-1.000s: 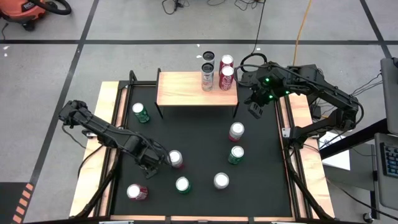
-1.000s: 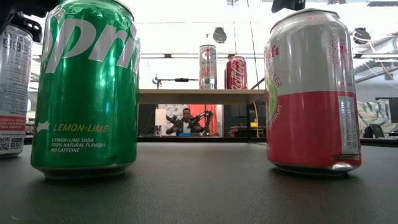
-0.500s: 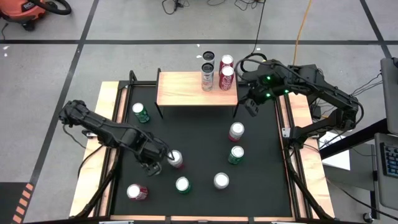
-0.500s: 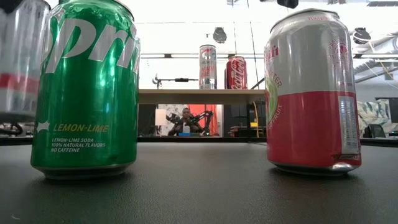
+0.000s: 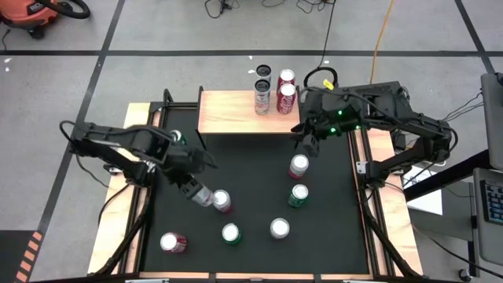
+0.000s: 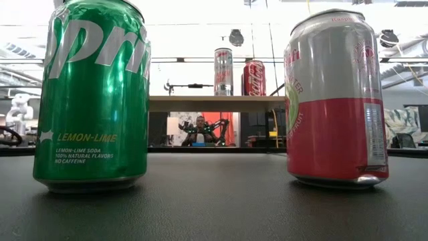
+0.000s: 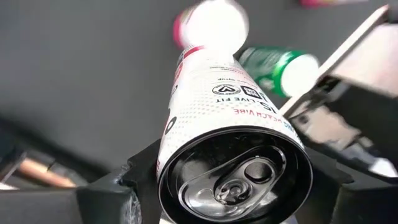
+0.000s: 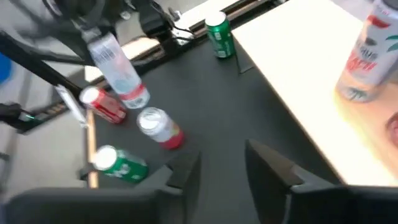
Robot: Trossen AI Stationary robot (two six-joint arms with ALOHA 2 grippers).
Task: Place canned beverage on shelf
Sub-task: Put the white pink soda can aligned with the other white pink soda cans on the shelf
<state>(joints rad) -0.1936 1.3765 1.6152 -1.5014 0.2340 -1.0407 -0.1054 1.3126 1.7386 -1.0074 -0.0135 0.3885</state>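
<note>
Cans stand scattered over the black surface (image 5: 251, 251). Left claw (image 5: 191, 189) grips a slim white can with a red band (image 5: 202, 195), held tilted above the surface, its top end toward the wrist camera, fingers clamped on either side of it. Just beside it stands a pink-and-silver can (image 5: 222, 200). A green can (image 5: 176, 138) sits partly hidden behind the left arm, near the shelf's left leg. Shelf (image 5: 232, 114), a light wood plank on thin black legs, stands at the far edge of the surface; on its right end stand a tall silver can (image 5: 262, 96) and a red can (image 5: 286, 98), with two more cans behind them. Right claw (image 5: 305, 141) hovers near the shelf's right front corner, fingers partly apart, holding nothing. Below it stand a pink-and-silver can (image 5: 299, 166) and a green can (image 5: 298, 195).
</note>
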